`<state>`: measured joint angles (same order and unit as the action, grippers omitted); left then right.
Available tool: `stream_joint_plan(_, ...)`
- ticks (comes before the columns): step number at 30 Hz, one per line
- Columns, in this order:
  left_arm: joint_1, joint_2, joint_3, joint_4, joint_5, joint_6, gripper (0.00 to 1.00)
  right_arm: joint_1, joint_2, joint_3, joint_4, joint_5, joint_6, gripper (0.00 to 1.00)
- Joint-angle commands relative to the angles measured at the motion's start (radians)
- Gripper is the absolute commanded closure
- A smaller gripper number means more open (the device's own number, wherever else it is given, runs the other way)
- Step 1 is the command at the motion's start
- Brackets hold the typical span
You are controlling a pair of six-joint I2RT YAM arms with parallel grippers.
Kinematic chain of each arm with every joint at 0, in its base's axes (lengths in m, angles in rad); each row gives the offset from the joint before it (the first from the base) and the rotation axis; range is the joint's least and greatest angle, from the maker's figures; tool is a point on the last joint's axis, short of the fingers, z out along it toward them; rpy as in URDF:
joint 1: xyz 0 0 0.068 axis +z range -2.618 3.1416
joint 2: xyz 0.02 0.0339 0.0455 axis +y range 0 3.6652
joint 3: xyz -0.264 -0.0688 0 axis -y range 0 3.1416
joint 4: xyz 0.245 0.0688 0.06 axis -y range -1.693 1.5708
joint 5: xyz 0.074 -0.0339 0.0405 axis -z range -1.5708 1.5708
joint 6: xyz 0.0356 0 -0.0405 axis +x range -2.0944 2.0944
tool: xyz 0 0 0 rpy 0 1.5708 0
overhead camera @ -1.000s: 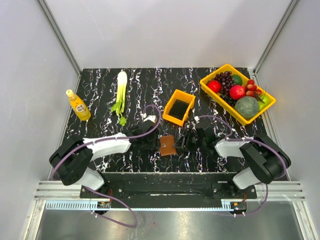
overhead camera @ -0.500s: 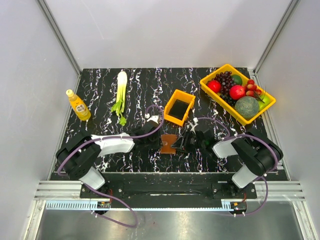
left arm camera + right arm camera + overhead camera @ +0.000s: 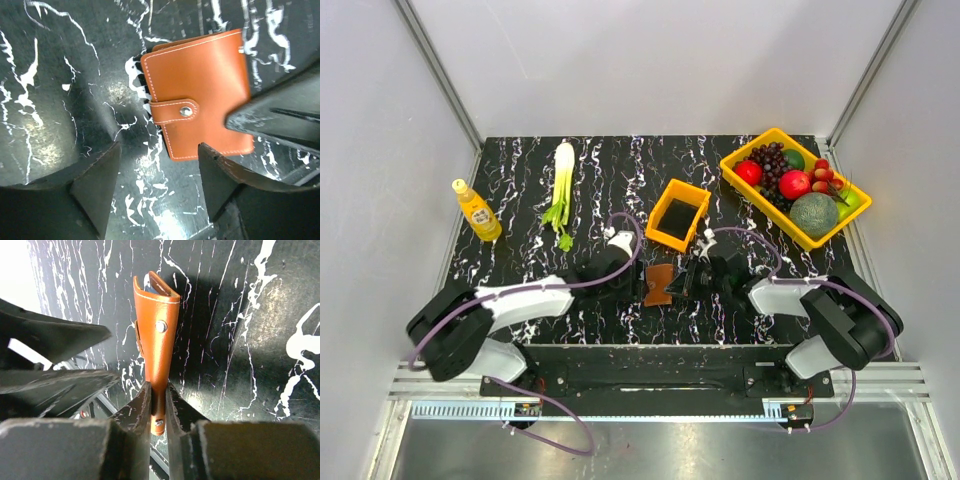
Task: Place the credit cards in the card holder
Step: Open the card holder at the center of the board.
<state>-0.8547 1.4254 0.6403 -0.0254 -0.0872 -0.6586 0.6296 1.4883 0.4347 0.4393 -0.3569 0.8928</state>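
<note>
The card holder [image 3: 660, 284], a brown wallet with a snapped strap, is between my two grippers near the table's front. My right gripper [image 3: 158, 407] is shut on its lower edge and holds it edge-on [image 3: 156, 340]. In the left wrist view its face [image 3: 200, 95] lies just beyond my open left gripper [image 3: 159, 185], which touches nothing. The right gripper's finger [image 3: 280, 120] overlaps the wallet's right side. No loose credit cards show. A pale bluish edge shows in the wallet's top end [image 3: 149, 284]; I cannot tell what it is.
A small orange bin [image 3: 677, 213] stands just behind the wallet. A yellow tray of fruit [image 3: 840, 226] is at the back right. A leek [image 3: 560, 190] and a yellow bottle [image 3: 477, 210] are at the back left.
The wallet has gone from lying flat to being held on edge, shifted slightly back. My left arm has drawn back to the left, away from the wallet.
</note>
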Motion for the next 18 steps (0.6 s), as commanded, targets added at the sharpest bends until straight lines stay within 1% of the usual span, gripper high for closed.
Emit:
stream_joint_plan(1,-0.006,-0.146,-0.040,0.102,-0.028,0.190,0.30,0.008,-0.030,0.081,-0.166,-0.010,-0.158,0.93)
stream_joint_plan(3,-0.006,-0.158,-0.044,0.116,0.012,0.261,0.28,0.008,-0.031,0.107,-0.229,-0.034,-0.239,0.93)
stream_joint_plan(7,-0.006,-0.142,-0.042,0.180,0.130,0.350,0.28,0.008,-0.007,0.168,-0.330,-0.122,-0.369,0.94)
stream_joint_plan(10,-0.006,-0.099,-0.037,0.216,0.191,0.396,0.29,0.007,0.013,0.205,-0.376,-0.165,-0.420,0.95)
stream_joint_plan(12,-0.006,-0.065,-0.030,0.220,0.225,0.424,0.32,0.007,0.021,0.219,-0.395,-0.159,-0.433,0.96)
stream_joint_plan(14,-0.006,-0.034,-0.021,0.222,0.237,0.438,0.33,0.009,0.027,0.228,-0.401,-0.151,-0.442,0.97)
stream_joint_plan(18,-0.006,0.003,-0.019,0.226,0.289,0.455,0.42,0.005,0.043,0.231,-0.405,-0.120,-0.442,0.96)
